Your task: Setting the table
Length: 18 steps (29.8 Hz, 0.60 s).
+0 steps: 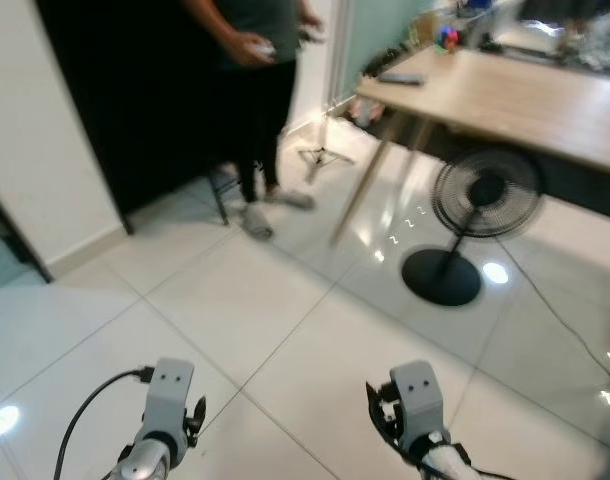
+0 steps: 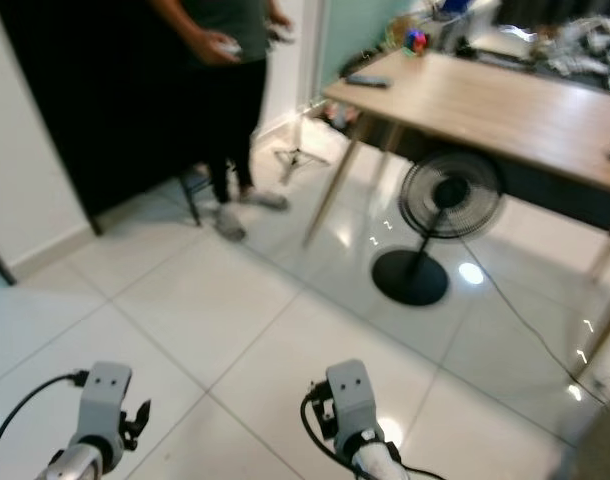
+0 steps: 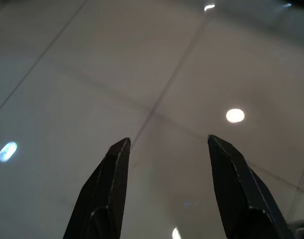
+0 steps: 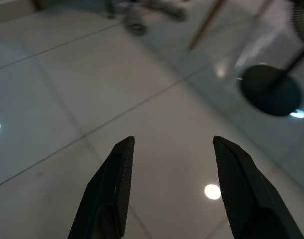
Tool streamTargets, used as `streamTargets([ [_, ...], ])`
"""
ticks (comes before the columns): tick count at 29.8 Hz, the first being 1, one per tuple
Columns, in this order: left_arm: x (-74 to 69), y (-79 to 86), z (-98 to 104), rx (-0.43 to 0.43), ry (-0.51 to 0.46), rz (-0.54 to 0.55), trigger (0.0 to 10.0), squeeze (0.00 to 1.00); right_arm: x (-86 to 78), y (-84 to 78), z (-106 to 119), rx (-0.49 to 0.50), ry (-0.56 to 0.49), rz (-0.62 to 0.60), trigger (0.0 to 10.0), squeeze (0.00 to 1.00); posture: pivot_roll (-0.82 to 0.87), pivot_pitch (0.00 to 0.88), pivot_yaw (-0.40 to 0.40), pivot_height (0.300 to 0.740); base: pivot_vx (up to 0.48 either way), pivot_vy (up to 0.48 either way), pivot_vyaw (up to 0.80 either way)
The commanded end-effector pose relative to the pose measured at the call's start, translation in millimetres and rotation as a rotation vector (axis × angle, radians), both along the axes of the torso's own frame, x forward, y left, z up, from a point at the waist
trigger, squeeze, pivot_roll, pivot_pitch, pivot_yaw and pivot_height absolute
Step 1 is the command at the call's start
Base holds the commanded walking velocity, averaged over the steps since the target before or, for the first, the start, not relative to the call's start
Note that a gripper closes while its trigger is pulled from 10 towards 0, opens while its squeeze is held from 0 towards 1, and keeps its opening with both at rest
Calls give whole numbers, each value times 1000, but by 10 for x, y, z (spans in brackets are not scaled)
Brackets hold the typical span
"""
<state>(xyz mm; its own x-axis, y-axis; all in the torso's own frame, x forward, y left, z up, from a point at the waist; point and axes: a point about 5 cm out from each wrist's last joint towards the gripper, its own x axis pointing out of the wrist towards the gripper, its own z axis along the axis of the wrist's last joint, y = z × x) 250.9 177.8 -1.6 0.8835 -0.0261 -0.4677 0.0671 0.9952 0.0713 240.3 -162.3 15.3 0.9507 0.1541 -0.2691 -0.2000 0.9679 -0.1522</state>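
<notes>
White glossy floor tiles [image 1: 285, 330] stretch toward a wooden table [image 1: 525, 100] at the far right, with a black fan [image 1: 475, 215] standing on the floor beside its leg. A person [image 1: 255, 90] stands near the dark doorway. A dark remote lies on the table near its left corner. The left gripper [image 3: 164, 149] and right gripper [image 4: 169, 149] hang low over the tiles, fingers spread, empty.

- Ahead on my right I see the table [image 1: 505, 100], a remote [image 1: 399, 77] near its left corner.
- A fan [image 1: 455, 225] stands on the floor [image 1: 285, 330] under its near edge.
- A person [image 1: 253, 110] stands left of the table.
</notes>
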Motion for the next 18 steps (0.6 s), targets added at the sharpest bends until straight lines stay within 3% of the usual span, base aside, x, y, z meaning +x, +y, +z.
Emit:
streamTargets([
  [1,-60,51,-55,11,23,14,10000,0,-10,13,-20,5,5,-2,10000,0,-62,0,94,740,0,0,-800],
  [18,-47,48,-52,8,18,14,10000,0,-2,10,-27,4,5,-2,10000,0,-62,0,92,740,0,0,-800],
])
